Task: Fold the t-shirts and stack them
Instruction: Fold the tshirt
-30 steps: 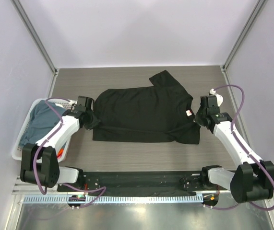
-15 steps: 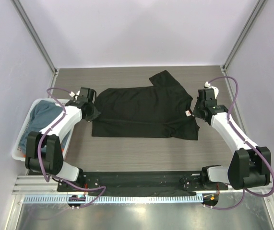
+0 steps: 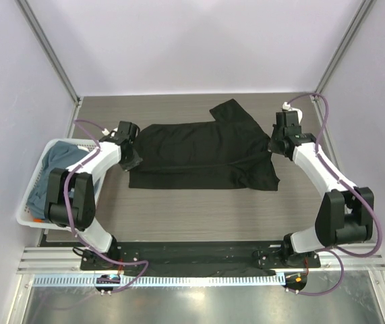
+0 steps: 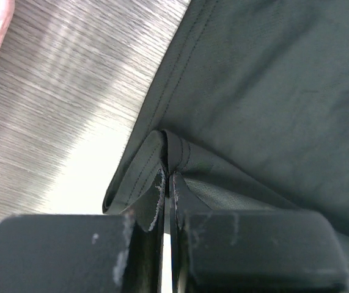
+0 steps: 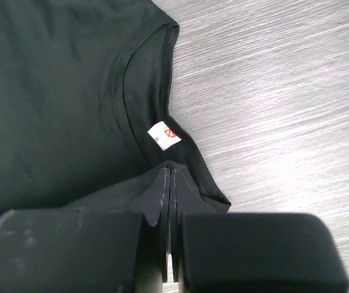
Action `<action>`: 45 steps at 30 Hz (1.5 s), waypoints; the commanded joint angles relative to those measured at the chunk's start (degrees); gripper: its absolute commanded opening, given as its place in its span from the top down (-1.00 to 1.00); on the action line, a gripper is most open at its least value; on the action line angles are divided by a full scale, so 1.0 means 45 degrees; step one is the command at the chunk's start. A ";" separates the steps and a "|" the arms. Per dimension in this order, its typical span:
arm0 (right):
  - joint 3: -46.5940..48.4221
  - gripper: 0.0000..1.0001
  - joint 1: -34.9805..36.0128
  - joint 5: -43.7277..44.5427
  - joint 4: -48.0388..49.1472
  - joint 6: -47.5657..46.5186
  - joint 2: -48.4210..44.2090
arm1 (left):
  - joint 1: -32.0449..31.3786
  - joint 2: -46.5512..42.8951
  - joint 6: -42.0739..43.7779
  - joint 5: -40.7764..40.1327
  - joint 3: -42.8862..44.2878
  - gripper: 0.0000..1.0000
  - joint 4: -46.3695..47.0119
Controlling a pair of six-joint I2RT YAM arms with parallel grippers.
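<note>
The black t-shirt [image 3: 202, 152] lies spread across the middle of the worktop [image 3: 179, 216], nearer the far edge than the near one. Its neck opening is toward the right edge and its hem toward the left edge. One sleeve [image 3: 231, 111] points to the far edge, flat on the surface. The left gripper [image 4: 168, 183] is at the shirt's left end, jaws closed tight on a raised pinch of the hemmed edge. The cloth folds up between the fingers [image 4: 159, 194], and bare worktop shows just beyond it. The right gripper [image 5: 169, 180] is at the shirt's right end, jaws likewise closed tight on a small peak of black cloth just beside the neckline. A white label [image 5: 163, 135] sits inside the collar, close to that pinch but apart from it. From above, the near edge of the shirt runs roughly straight between the two grippers. A slight crease crosses the body of the shirt lengthwise. The near right corner of the cloth extends a little past the right gripper toward the near edge. A white basket [image 3: 29, 217] stands at the left edge of the worktop, beside the left arm. It holds a blue-grey shirt [image 3: 61, 156], bunched. What else is in the basket is partly hidden by the arm and cannot be told with confidence.
</note>
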 commanded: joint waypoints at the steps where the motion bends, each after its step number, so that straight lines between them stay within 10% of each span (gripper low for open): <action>1: 0.0888 0.97 0.0010 0.0110 0.0010 -0.0546 0.0570 | 0.0150 0.0174 0.0151 -0.0595 0.0646 1.00 0.0054; 20: 0.3447 0.84 0.0010 -0.1510 -0.0577 -0.1231 0.3167 | 0.0150 0.1619 0.0757 -0.1922 0.2403 0.99 -0.1508; 29: 0.5792 0.24 -0.0068 -0.0962 -0.4207 0.0602 0.4458 | -0.0706 0.1486 0.2024 -0.2607 0.4121 0.19 -0.2856; 45: 0.0619 0.10 -0.0088 -0.0768 -0.3898 0.3474 0.1216 | -0.1998 0.1111 0.0914 0.1750 0.0920 0.04 -0.0415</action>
